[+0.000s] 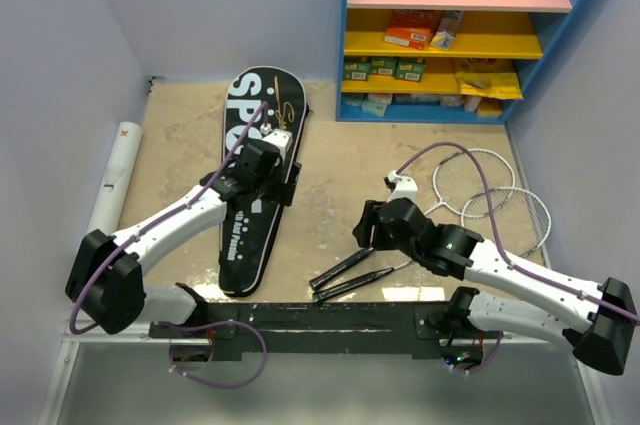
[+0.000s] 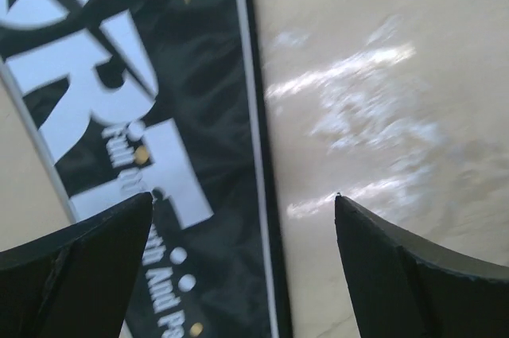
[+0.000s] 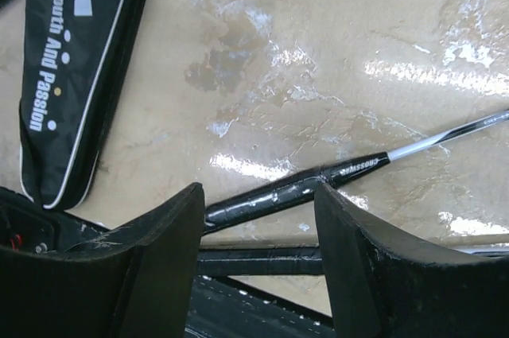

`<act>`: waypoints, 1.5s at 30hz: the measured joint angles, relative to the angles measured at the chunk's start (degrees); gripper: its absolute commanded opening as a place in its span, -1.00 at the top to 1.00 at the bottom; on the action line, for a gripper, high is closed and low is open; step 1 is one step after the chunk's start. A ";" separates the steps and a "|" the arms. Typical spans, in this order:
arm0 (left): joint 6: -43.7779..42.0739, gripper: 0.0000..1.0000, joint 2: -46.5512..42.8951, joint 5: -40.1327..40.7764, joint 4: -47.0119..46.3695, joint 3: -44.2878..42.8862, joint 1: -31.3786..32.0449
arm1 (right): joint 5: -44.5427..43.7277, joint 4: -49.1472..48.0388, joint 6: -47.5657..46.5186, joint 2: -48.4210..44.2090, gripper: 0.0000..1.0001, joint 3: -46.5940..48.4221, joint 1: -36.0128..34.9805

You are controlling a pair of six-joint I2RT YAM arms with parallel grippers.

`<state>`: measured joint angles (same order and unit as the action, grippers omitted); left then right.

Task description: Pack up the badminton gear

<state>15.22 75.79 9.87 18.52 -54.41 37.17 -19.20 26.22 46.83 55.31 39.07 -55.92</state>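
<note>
Lighting: bright, even, from overhead. Shadows in the top view are kept short and soft.
Glare: white patches are thrown across the glossy table (image 3: 358,4) in both wrist views.
Focus: the bag (image 2: 199,115) and its lettering are smeared by blur in the left wrist view, while the right wrist view is rendered sharper.

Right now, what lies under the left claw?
Under the open left claw lie the black bag's white-trimmed edge and bare table beside it. What the bag holds or covers cannot be seen.
</note>
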 measured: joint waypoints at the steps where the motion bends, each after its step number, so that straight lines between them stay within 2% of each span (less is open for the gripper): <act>1: -0.72 -1.00 0.68 2.64 2.73 0.61 -1.44 | -0.50 0.02 0.00 -0.98 -0.22 0.02 0.00; 4: -2.12 -0.99 0.74 5.73 7.67 1.05 -1.60 | -0.96 0.31 -0.02 -0.98 -0.22 0.00 0.00; 13: -3.39 -0.82 1.01 10.29 12.20 -1.11 0.15 | -0.83 1.14 -0.66 -0.50 -0.22 -1.09 0.00; 22: -1.66 -0.81 9.68 15.98 19.65 -1.16 8.33 | 0.31 0.00 -1.51 0.72 -0.22 -1.46 0.00; 33: 0.72 -0.76 17.70 21.38 21.88 -1.03 10.88 | 1.16 -0.96 -1.55 0.55 -0.22 -2.54 0.00; 36: 0.74 -0.64 18.56 22.18 21.84 -0.96 10.91 | 1.44 -1.07 -1.51 0.52 -0.21 -3.23 0.00; 42: 0.74 -0.25 18.93 23.19 21.66 -0.96 10.91 | 2.38 -1.73 -1.44 0.55 -0.20 -4.09 0.00; 45: 0.74 0.02 19.69 23.43 21.59 -0.96 10.91 | 2.45 -2.51 -1.42 0.55 -0.19 -4.44 0.00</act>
<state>15.97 95.48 33.30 40.12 -55.37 48.07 -16.75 23.70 45.41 55.86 34.63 -55.92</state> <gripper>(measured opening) 0.607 0.602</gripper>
